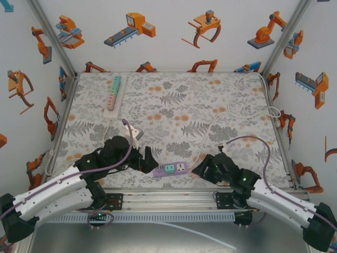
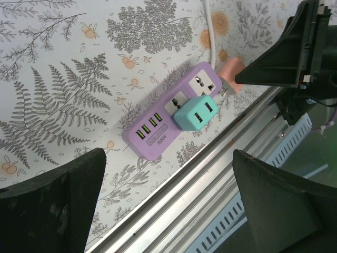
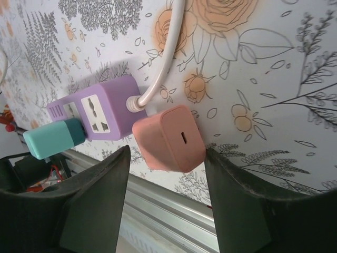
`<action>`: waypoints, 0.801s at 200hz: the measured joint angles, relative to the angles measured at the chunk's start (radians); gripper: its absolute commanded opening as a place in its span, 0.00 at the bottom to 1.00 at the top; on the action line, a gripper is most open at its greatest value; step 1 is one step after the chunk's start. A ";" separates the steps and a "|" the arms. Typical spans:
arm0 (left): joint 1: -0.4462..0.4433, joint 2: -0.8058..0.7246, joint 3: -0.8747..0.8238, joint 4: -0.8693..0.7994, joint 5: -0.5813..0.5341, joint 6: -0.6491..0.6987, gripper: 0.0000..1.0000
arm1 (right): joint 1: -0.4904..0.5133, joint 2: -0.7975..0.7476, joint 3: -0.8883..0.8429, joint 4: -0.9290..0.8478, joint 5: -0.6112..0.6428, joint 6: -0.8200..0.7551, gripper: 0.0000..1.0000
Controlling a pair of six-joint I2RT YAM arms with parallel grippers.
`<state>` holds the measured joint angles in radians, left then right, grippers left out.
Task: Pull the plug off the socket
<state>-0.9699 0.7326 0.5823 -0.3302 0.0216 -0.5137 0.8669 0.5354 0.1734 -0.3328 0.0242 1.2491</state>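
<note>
Black fingers of my left claw (image 2: 168, 153) stand wide apart and hold nothing; ahead of them lies the purple power strip (image 2: 174, 108), with open cloth between it and the fingertips. My right claw (image 3: 167, 152) is also spread, one finger on each side of a pink plug (image 3: 168, 138). Both fingers sit close to the plug, but I cannot tell whether either touches it. This pink plug sits just beside the end of the strip where a white cord (image 3: 163, 58) comes out; whether it is seated in anything I cannot tell. A teal plug (image 2: 196, 112) stands out from the strip's face, beside one free socket and a row of green ports. From above, the strip lies near the front edge of the flowered cloth (image 1: 174, 113), between my two claws and just behind the metal rail (image 1: 168, 197). A second power strip (image 1: 113, 95), pale with green sockets, lies well apart at the far left.
</note>
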 measured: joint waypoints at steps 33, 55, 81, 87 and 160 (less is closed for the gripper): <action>0.000 -0.027 -0.011 -0.020 -0.044 -0.025 0.97 | 0.000 -0.009 0.071 -0.101 0.057 -0.074 0.61; 0.000 -0.038 -0.022 -0.028 -0.058 -0.036 0.97 | 0.000 -0.002 0.162 -0.129 0.092 -0.214 0.62; 0.002 -0.035 -0.029 -0.032 -0.071 -0.052 0.97 | 0.000 0.032 0.269 -0.096 0.098 -0.475 0.62; 0.003 -0.033 -0.029 -0.034 -0.075 -0.057 0.97 | 0.000 0.044 0.292 -0.079 0.091 -0.555 0.62; 0.036 -0.015 -0.053 -0.042 -0.082 -0.136 0.97 | 0.053 0.205 0.393 0.047 -0.296 -1.429 0.64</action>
<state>-0.9337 0.7174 0.5293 -0.3717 -0.0601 -0.6495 0.9199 0.7403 0.5659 -0.2863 -0.2714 -0.1802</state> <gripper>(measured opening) 0.973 0.628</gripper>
